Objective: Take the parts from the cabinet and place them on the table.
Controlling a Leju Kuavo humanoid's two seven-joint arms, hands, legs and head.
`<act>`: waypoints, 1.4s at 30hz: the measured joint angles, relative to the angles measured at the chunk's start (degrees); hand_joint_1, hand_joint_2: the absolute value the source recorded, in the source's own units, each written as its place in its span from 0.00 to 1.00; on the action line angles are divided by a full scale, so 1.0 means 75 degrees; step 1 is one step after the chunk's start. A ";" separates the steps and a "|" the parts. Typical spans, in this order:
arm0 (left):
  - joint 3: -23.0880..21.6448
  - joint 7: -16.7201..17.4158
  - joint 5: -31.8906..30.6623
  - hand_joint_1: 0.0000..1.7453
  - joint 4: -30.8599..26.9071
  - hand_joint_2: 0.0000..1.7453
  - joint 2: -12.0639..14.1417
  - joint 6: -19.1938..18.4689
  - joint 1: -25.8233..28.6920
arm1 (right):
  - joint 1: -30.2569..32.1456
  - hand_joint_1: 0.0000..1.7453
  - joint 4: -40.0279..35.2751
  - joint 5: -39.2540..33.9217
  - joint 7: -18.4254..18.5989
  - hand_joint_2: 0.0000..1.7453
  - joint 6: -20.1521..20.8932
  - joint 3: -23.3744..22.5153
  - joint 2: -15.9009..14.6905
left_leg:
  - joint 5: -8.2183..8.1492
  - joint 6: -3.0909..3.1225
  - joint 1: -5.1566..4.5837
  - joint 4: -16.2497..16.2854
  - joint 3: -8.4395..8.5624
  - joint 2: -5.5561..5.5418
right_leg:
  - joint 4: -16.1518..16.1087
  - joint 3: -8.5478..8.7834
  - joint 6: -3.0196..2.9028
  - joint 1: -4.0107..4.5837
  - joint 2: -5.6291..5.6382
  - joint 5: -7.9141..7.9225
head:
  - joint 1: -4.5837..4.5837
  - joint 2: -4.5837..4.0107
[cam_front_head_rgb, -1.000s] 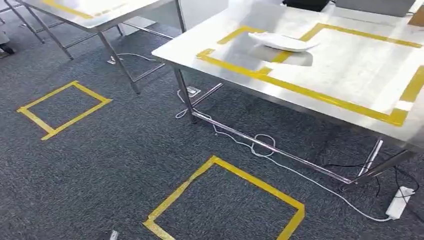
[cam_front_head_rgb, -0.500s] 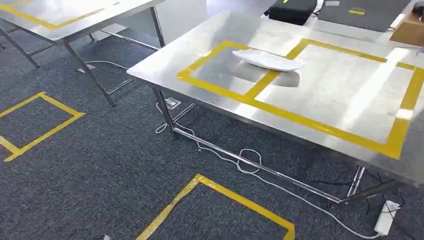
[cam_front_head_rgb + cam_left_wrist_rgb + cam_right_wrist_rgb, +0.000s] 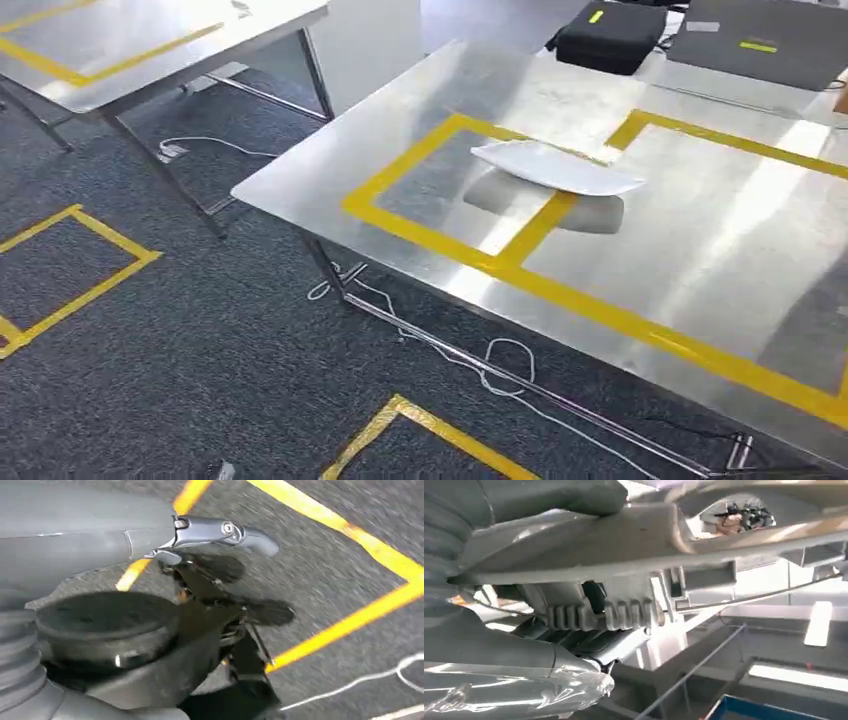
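Overhead, the right hand (image 3: pixel 574 630) grips a grey part (image 3: pixel 649 545)

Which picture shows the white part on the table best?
The head view: the white part lies whole on the steel table, across yellow tape. The wrist views give no clear sight of that part.

A white, flat, elongated part (image 3: pixel 556 167) is laid across a yellow tape line on the steel table (image 3: pixel 300 175), nearer its far edge.
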 joint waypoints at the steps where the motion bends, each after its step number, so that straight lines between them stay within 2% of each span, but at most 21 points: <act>1: 0.0003 0.0000 0.0000 0.00 0.0000 1.00 -0.0017 0.0000 -0.0008 | -0.0028 1.00 0.0003 -0.0003 0.0000 1.00 -0.0003 0.0006 -0.0003 | 0.0084 -0.0117 0.0077 0.0747 -0.0570 0.0004 | -0.0062 0.0204 -0.0021 -0.0006 -0.0001 -0.0146 | -0.0046 0.0012; 3: 0.0003 0.0006 -0.0006 0.00 0.0003 1.00 -0.0029 0.0000 0.0028 | -0.0011 1.00 0.0000 -0.0003 0.0000 1.00 0.0000 0.0015 -0.0023 | -0.0632 -0.0206 0.0217 0.1394 -0.1457 0.0010 | -0.0208 0.0670 -0.0031 -0.0031 0.0016 -0.0417 | -0.0029 0.0009; 5: 0.0003 0.0006 -0.0003 0.00 0.0003 1.00 -0.0032 0.0000 0.0061 | 0.0000 1.00 0.0000 0.0000 0.0000 1.00 0.0000 0.0015 -0.0023 | -0.1476 -0.0238 0.0265 0.1310 -0.2028 0.0016 | -0.0359 0.1210 0.0008 -0.0097 0.0056 -0.0717 | -0.0035 0.0009; 6: 0.0003 0.0006 -0.0003 0.00 0.0003 1.00 -0.0029 0.0000 0.0068 | -0.0001 1.00 0.0000 0.0000 0.0000 1.00 0.0000 0.0020 -0.0023 | -0.1607 -0.0242 0.0266 0.1069 -0.2200 0.0015 | -0.0446 0.1520 0.0049 -0.0133 0.0073 -0.0889 | -0.0049 0.0009; 7: 0.0003 0.0006 -0.0003 0.00 0.0003 1.00 -0.0023 0.0003 0.0076 | 0.0000 1.00 0.0000 0.0000 0.0000 1.00 0.0000 0.0026 -0.0023 | -0.1402 -0.0221 0.0254 0.0674 -0.2268 0.0015 | -0.0527 0.1809 0.0097 -0.0167 0.0074 -0.1014 | -0.0043 0.0009; 8: 0.0006 0.0006 0.0003 0.00 0.0003 1.00 -0.0011 0.0015 0.0099 | 0.0005 1.00 0.0003 -0.0006 0.0012 1.00 0.0012 0.0035 -0.0023 | -0.0621 -0.0162 0.0226 0.0058 -0.2273 0.0016 | -0.0622 0.2087 0.0105 -0.0176 0.0077 -0.1159 | -0.0055 0.0009; 10: 0.0006 0.0029 0.0018 0.00 0.0000 1.00 0.0047 0.0102 0.0170 | -0.0004 1.00 0.0020 -0.0047 0.0090 1.00 0.0094 0.0055 -0.0023 | 0.1700 -0.0050 0.0231 -0.1254 -0.2330 -0.0350 | -0.0620 0.2383 0.0206 -0.0194 0.0228 -0.1455 | -0.0064 0.0006; 12: 0.0015 0.0041 0.0018 0.00 0.0000 1.00 0.0032 0.0149 0.0271 | -0.0001 1.00 0.0023 -0.0117 0.0149 1.00 0.0222 0.0102 -0.0038 | 0.1929 -0.0116 0.0241 -0.1126 -0.2257 -0.0365 | -0.0723 0.2575 0.0299 -0.0178 0.0393 -0.1800 | -0.0049 0.0009; 14: 0.0012 0.0038 0.0020 0.00 0.0003 1.00 0.0015 0.0160 0.0131 | 0.0080 1.00 -0.0009 -0.0154 0.0166 1.00 0.0265 0.0096 -0.0108 | 0.1630 -0.0075 0.0254 -0.0961 -0.2203 -0.0237 | -0.1015 0.2847 0.0383 -0.0193 0.0549 -0.1913 | -0.0067 0.0009; 15: 0.0012 0.0029 0.0023 0.00 0.0003 1.00 0.0015 0.0163 0.0070 | 0.0081 1.00 -0.0009 -0.0155 0.0172 1.00 0.0265 0.0084 -0.0125 | 0.1526 -0.0042 0.0271 -0.1013 -0.2114 -0.0174 | -0.0938 0.2925 0.0408 -0.0200 0.0359 -0.2013 | -0.0035 0.0009; 17: 0.0012 0.0029 0.0023 0.00 0.0003 1.00 0.0006 0.0163 -0.0018 | 0.0060 1.00 -0.0009 -0.0175 0.0172 1.00 0.0265 0.0082 -0.0149 | 0.1335 0.0058 0.0269 -0.1034 -0.1954 -0.0035 | 0.0308 0.2203 0.0401 -0.0115 0.0085 -0.2524 | 0.0000 0.0009; 19: 0.0012 0.0041 0.0020 0.00 0.0003 1.00 -0.0011 0.0184 0.0002 | 0.0060 1.00 -0.0009 -0.0175 0.0184 1.00 0.0268 0.0079 -0.0157 | 0.1127 0.0083 0.0258 -0.1036 -0.1767 0.0095 | 0.1737 0.1204 0.0349 -0.0026 0.0055 -0.2865 | 0.0015 0.0009; 21: 0.0012 0.0023 0.0020 0.00 0.0003 1.00 -0.0017 0.0181 0.0014 | 0.0095 1.00 -0.0006 -0.0178 0.0184 1.00 0.0280 0.0079 -0.0157 | 0.0957 0.0092 0.0245 -0.1036 -0.1560 0.0172 | 0.1828 0.0678 0.0351 0.0008 0.0053 -0.2293 | 0.0021 0.0009; 24: 0.0012 0.0023 0.0017 0.00 0.0003 1.00 -0.0017 0.0187 0.0026 | 0.0130 1.00 -0.0006 -0.0169 0.0195 1.00 0.0318 0.0055 -0.0160 | 0.0730 0.0046 0.0242 -0.1032 -0.1242 0.0286 | 0.0243 0.0665 0.0454 -0.0030 -0.0311 -0.0672 | 0.0047 0.0009; 25: 0.0012 0.0023 0.0015 0.00 0.0000 1.00 0.0006 0.0187 0.0036 | 0.0120 1.00 0.0003 -0.0169 0.0198 1.00 0.0323 0.0058 -0.0160 | 0.0673 0.0006 0.0171 -0.0977 -0.1166 0.0306 | 0.0103 0.0605 0.0489 -0.0009 -0.0652 -0.0582 | 0.0047 0.0009; 30: 0.0012 0.0082 0.0009 0.00 0.0003 1.00 0.0003 0.0175 0.0004 | 0.0080 1.00 -0.0006 -0.0143 0.0207 1.00 0.0309 0.0073 -0.0175 | 0.0464 -0.0130 0.0174 -0.0922 -0.1041 0.0468 | 0.0004 0.0780 0.0162 -0.0043 -0.0310 -0.0548 | -0.0006 0.0009; 33: 0.0012 0.0251 0.0023 0.00 0.0003 1.00 -0.0017 0.0122 -0.0008 | 0.0071 1.00 -0.0003 -0.0099 0.0248 1.00 0.0204 0.0117 -0.0227 | -0.0556 -0.0306 0.0292 0.0586 -0.1633 0.0198 | 0.0008 0.0738 0.0094 -0.0068 -0.0197 -0.0497 | -0.0052 0.0009; 35: 0.0015 0.0297 0.0026 0.00 0.0003 1.00 -0.0029 0.0046 -0.0003 | 0.0076 1.00 0.0006 -0.0099 0.0338 1.00 0.0102 0.0149 -0.0239 | -0.0838 -0.0326 0.0332 0.1425 -0.1986 0.0190 | 0.0010 0.0708 0.0110 -0.0069 -0.0138 -0.0480 | -0.0052 0.0009; 37: 0.0017 0.0303 0.0026 0.00 0.0003 1.00 -0.0035 0.0020 -0.0005 | 0.0077 1.00 0.0006 -0.0105 0.0399 1.00 0.0044 0.0175 -0.0277 | -0.0457 -0.0299 0.0347 0.0984 -0.1727 0.0188 | 0.0010 0.0701 0.0132 -0.0072 -0.0089 -0.0465 | -0.0052 0.0009; 39: 0.0017 0.0303 0.0026 0.00 0.0003 1.00 -0.0035 0.0009 -0.0021 | 0.0076 1.00 0.0006 -0.0108 0.0414 1.00 0.0023 0.0210 -0.0321 | 0.0176 -0.0223 0.0348 -0.0353 -0.0995 0.0167 | 0.0010 0.0705 0.0163 -0.0075 -0.0049 -0.0448 | -0.0052 0.0009; 42: 0.0017 0.0224 0.0026 0.00 0.0003 1.00 -0.0038 0.0085 -0.0065 | 0.0088 1.00 0.0006 -0.0149 0.0434 1.00 -0.0012 0.0248 -0.0356 | 0.0232 -0.0165 0.0332 -0.0953 -0.0757 0.0112 | 0.0028 0.0610 0.0290 -0.0043 -0.0017 -0.0423 | -0.0029 0.0009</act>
